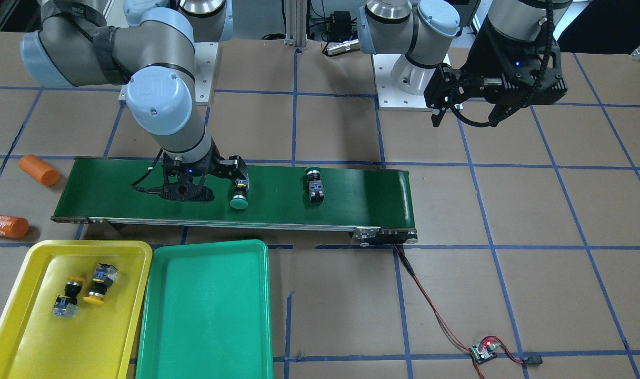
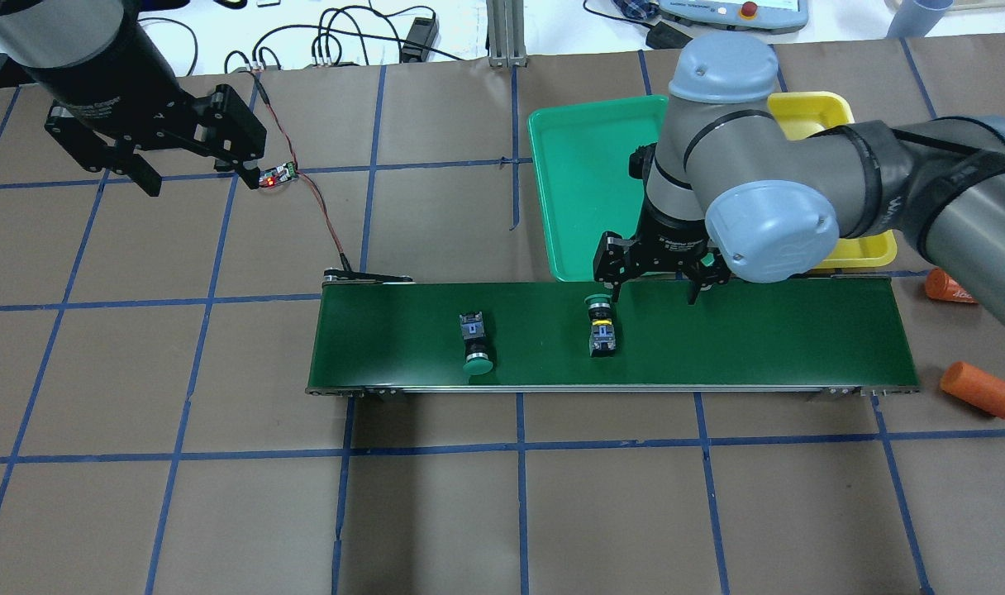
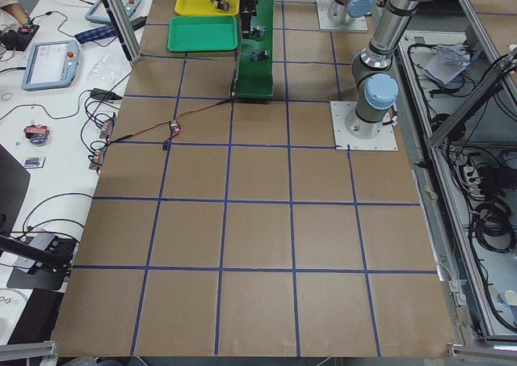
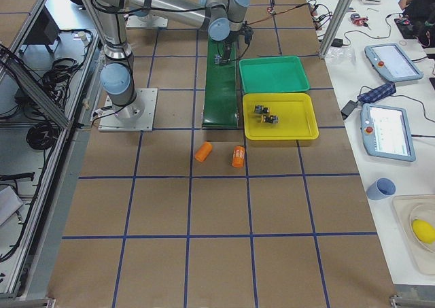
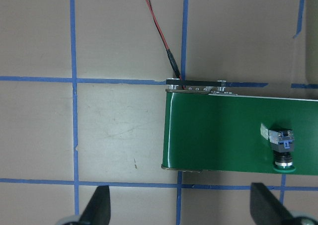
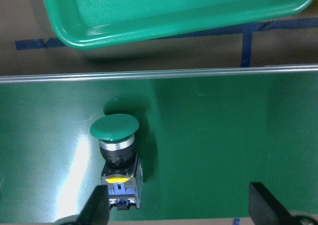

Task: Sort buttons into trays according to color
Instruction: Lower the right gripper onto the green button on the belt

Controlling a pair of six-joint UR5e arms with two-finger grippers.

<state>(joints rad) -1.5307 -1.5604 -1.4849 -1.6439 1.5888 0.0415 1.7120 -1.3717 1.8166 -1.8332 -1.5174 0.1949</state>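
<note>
Green button lies on the belt, lower left of the right wrist view, beside the spread right gripper; left gripper hangs spread, overhead view's upper left.

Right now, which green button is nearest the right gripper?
The green button whose cap points at the green tray, beside the right gripper; the other button points its cap away.
</note>
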